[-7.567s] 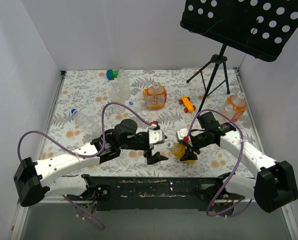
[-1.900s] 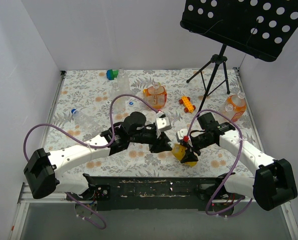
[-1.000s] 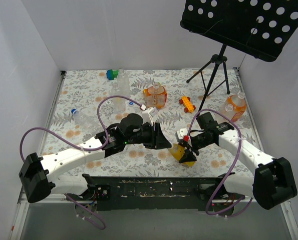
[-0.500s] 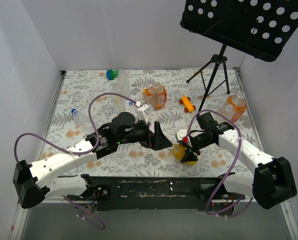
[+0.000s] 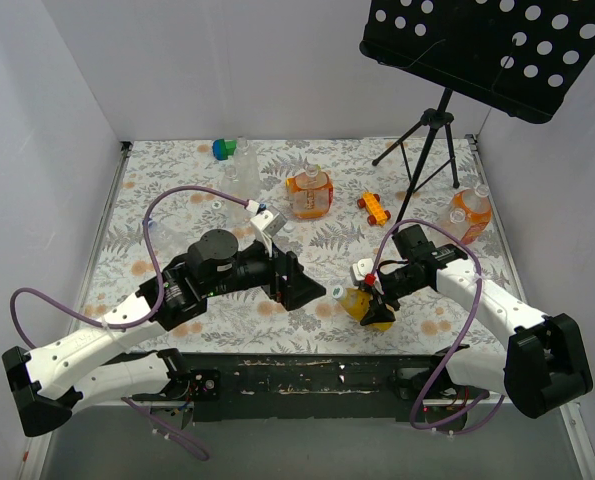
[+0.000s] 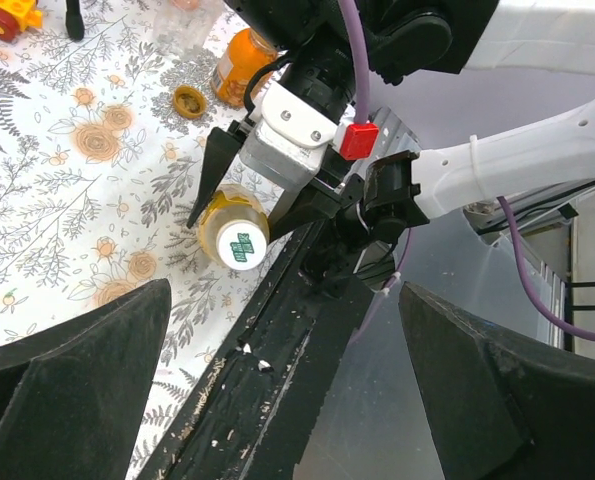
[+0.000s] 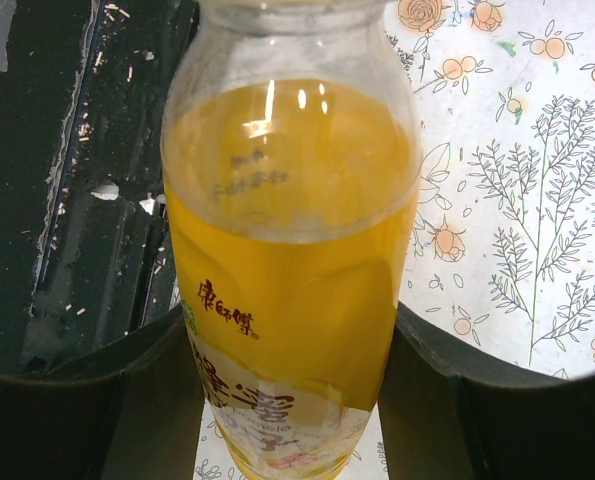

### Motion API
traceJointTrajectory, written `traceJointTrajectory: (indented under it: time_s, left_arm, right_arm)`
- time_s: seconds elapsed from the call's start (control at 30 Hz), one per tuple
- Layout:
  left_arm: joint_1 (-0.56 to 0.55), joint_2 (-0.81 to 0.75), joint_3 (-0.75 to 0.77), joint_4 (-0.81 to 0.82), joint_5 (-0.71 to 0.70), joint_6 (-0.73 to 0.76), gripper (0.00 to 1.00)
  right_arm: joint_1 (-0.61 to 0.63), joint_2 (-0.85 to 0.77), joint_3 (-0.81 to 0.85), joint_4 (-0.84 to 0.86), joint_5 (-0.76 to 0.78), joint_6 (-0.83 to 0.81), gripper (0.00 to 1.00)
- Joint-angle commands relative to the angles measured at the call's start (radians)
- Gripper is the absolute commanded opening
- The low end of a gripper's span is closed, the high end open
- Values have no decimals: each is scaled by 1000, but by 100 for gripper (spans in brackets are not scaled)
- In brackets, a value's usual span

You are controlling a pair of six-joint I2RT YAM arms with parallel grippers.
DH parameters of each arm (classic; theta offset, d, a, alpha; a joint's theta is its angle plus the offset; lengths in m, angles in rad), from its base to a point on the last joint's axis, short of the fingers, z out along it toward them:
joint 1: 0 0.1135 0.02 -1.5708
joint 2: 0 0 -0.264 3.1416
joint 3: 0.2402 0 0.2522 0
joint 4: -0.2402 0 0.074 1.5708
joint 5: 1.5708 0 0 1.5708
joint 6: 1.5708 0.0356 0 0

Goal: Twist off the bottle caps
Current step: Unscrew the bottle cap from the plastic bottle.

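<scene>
Pinching the bottle of yellow liquid (image 7: 292,270) between its fingers, the right gripper (image 5: 370,305) holds it by the near edge of the table (image 5: 157,195). The bottle's white cap (image 6: 242,247) is on and points toward the left gripper (image 5: 302,288), whose jaws are spread wide, near the cap but apart from it.

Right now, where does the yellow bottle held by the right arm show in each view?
Top external: bottle low, right of centre, in the right pincer.
Left wrist: centre-left, its white cap facing the camera, pincer fingers either side.
Right wrist: fills the middle, from the top edge to the bottom.
Shared landmark: the black rail at the table's near edge, next to the bottle in all three.
</scene>
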Motion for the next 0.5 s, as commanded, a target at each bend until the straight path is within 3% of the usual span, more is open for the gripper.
traceJointTrajectory:
  time_s: [0.0, 0.47]
  left_arm:
    - [6, -9, -1, -19, -26, 45, 98]
    - [8, -6, 16, -38, -34, 73, 98]
  right_arm:
    - [-2, 0, 11, -2, -42, -18, 12]
    - [-2, -1, 9, -1, -41, -18, 12]
